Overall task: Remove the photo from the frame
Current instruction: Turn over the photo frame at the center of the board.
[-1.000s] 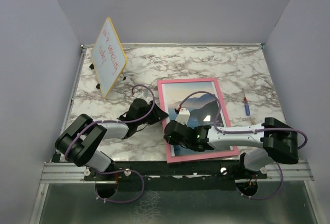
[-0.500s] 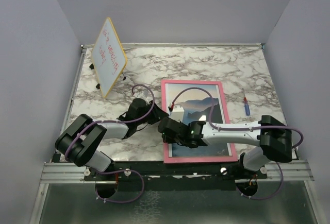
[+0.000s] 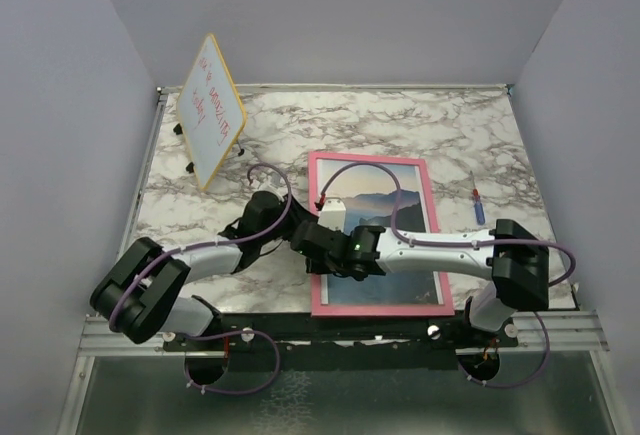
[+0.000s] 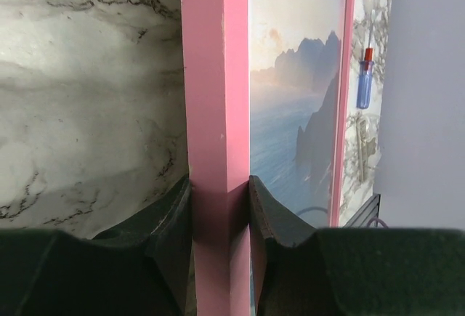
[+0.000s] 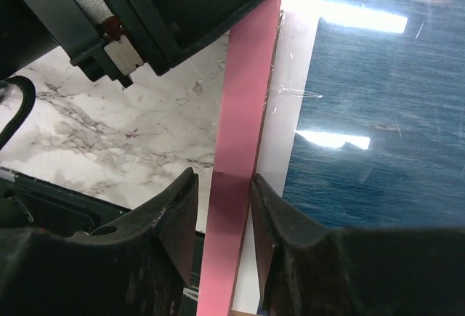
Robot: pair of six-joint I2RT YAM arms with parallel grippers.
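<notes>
The frame (image 3: 380, 309) is face up, its nine-o'clock side raised a little off the marble table (image 3: 420, 125), toward five o'clock of centre, the photo (image 3: 375, 190) inside it — nothing is out yet. The left gripper (image 4: 220, 185) pinches its nine-o'clock rail; the right gripper (image 5: 221, 181) straddles the same rail — I cannot tell whether it grips.

You see the frame (image 3: 366, 158) face up, its left side raised a little off the table (image 3: 450, 125), right of centre; its long sides run away from you, roughly square to the table, and its near end sits close to the near edge; the border is thin and pink. The photo (image 3: 375, 187) sits inside it, face up; pale orange-blue sky at the far end, a dark rocky headland towards the right, blue sea below; a narrow white margin shows beside the left border; the glossy face catches bright glints.
</notes>
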